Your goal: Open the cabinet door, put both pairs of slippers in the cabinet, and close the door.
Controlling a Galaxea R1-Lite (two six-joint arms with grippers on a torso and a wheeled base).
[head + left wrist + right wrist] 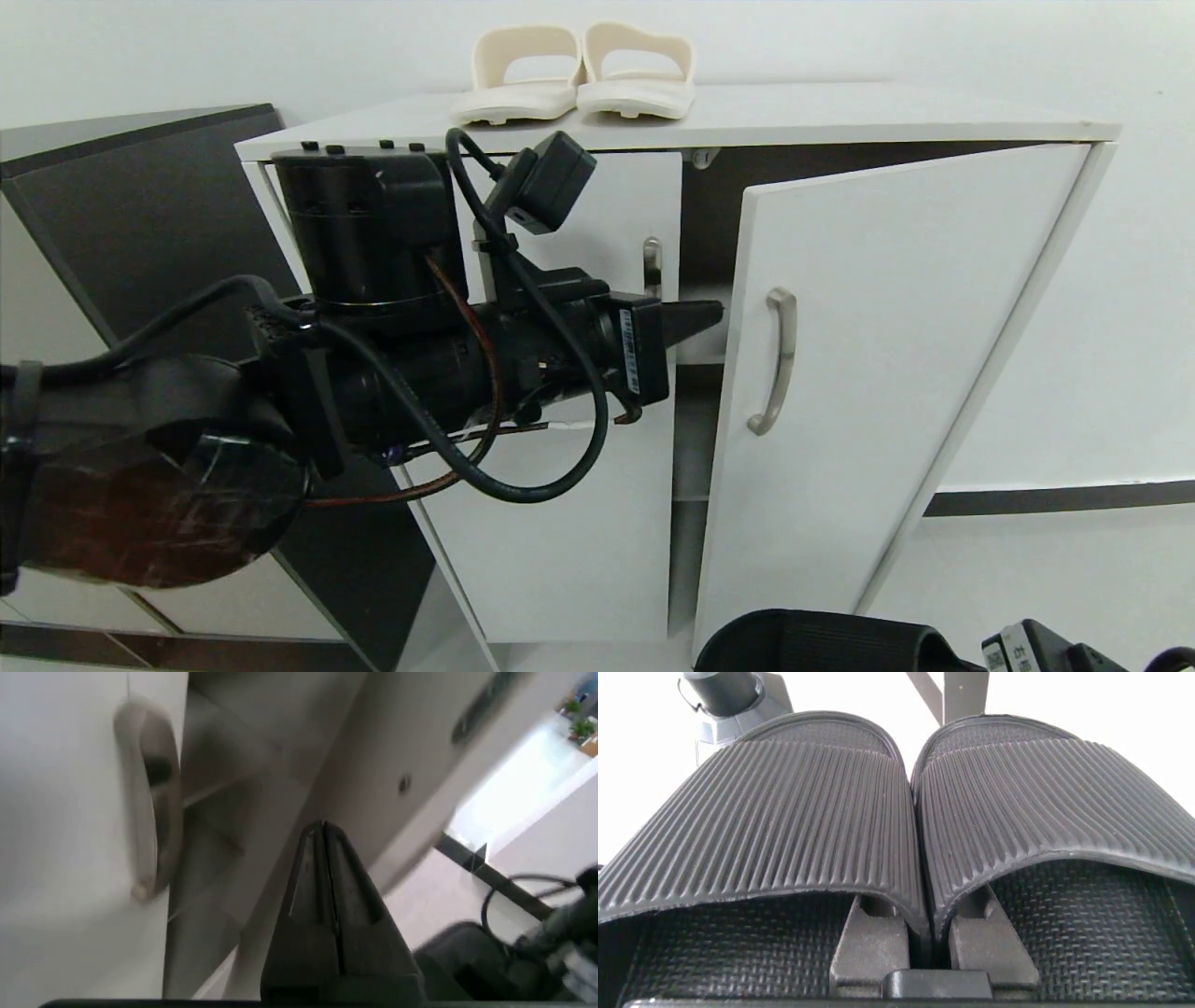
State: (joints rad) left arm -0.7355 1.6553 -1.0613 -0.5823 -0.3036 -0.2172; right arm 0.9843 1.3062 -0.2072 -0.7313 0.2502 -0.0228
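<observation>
Jaws of right gripper [924,938] pinch black slippers [803,803] by inner strap walls btwn them, prob. light, soft, grippy rubber; left gripper [325,849] jaws pressed together, door handle [154,803] beside.

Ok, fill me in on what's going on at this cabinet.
The robot is putting slippers away in the cabinet. The right door stands open and the left door looks closed. The left claw, shut, pokes into the gap beside the left door's handle. The right claw grips a dark ribbed pair of slippers. A cream pair sits on top of the cabinet, not yet put inside.
</observation>
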